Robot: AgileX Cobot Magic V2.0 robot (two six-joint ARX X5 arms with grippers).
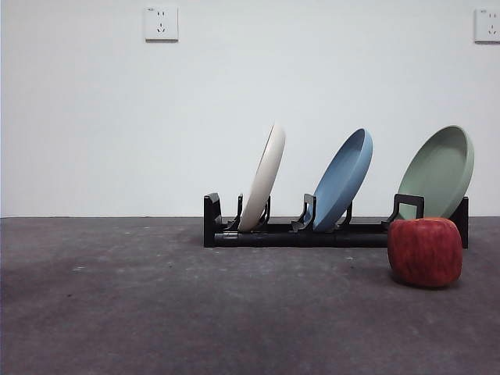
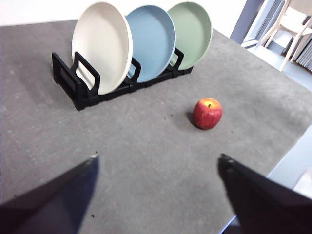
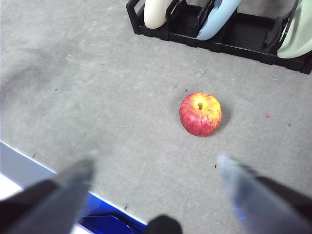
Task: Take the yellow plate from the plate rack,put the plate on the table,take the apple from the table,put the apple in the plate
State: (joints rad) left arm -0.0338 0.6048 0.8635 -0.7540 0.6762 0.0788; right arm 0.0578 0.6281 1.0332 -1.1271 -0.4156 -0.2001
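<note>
The yellow plate point(image 1: 266, 178) is cream-coloured and stands tilted in the left slot of the black plate rack point(image 1: 297, 234); it also shows in the left wrist view point(image 2: 101, 46). The red apple point(image 1: 425, 251) sits on the grey table point(image 1: 156, 305) in front of the rack's right end. It also shows in the left wrist view point(image 2: 207, 113) and the right wrist view point(image 3: 200, 114). My left gripper point(image 2: 156, 163) is open and empty, well back from the rack. My right gripper point(image 3: 156, 163) is open and empty, above the table's front edge, short of the apple.
A blue plate point(image 1: 344, 178) stands in the rack's middle slot and a pale green plate point(image 1: 441, 170) in the right slot. The table edge point(image 3: 29, 161) runs close under the right gripper. A chair point(image 2: 295, 24) stands beyond the table's right end.
</note>
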